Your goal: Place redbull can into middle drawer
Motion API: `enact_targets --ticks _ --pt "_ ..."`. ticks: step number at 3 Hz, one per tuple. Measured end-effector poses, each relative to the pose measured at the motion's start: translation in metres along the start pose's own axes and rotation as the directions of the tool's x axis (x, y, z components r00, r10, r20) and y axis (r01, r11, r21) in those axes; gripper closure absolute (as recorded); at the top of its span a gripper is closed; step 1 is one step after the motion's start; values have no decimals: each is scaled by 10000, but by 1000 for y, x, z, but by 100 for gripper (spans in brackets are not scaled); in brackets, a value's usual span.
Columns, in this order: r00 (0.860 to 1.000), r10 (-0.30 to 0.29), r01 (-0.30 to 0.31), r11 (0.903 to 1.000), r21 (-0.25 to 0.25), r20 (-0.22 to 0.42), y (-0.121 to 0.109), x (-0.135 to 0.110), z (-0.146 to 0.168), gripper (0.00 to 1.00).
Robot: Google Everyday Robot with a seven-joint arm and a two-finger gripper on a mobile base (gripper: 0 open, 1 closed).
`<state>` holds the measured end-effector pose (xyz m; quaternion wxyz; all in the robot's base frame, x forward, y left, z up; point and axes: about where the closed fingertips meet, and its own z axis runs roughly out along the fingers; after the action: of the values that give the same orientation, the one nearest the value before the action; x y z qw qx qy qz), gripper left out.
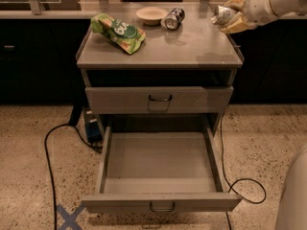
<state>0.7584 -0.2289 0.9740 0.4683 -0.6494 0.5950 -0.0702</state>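
The redbull can (219,16), slim and silver, is held in my gripper (229,17) above the right rear corner of the cabinet top (192,47), lifted off the surface. The gripper's yellowish fingers (238,23) are shut around the can. The middle drawer (158,164), the lower grey drawer with a small dark loop handle (161,207), is pulled wide open and empty below. The grey drawer front above it (160,98) is closed.
On the cabinet top lie a green chip bag (117,31), a small pale bowl (151,15) and a dark black-and-white can (172,18) on its side. Black cables (48,147) run over the floor on both sides. A blue tape cross (69,217) marks the floor. My base (292,195) is at the lower right.
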Motion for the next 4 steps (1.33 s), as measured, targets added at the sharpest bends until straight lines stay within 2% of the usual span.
enact_targets --ticks 1,2,3,4 --pt "9986 -39 75 9976 -687 526 26 -3 15 100" --pt "9919 221 28 9808 -1951 1250 77 -6 22 100" --pt "9714 848 23 9305 -3663 2218 144 -22 28 100" --pt "9474 1359 329 8593 -5104 2898 196 -38 22 100"
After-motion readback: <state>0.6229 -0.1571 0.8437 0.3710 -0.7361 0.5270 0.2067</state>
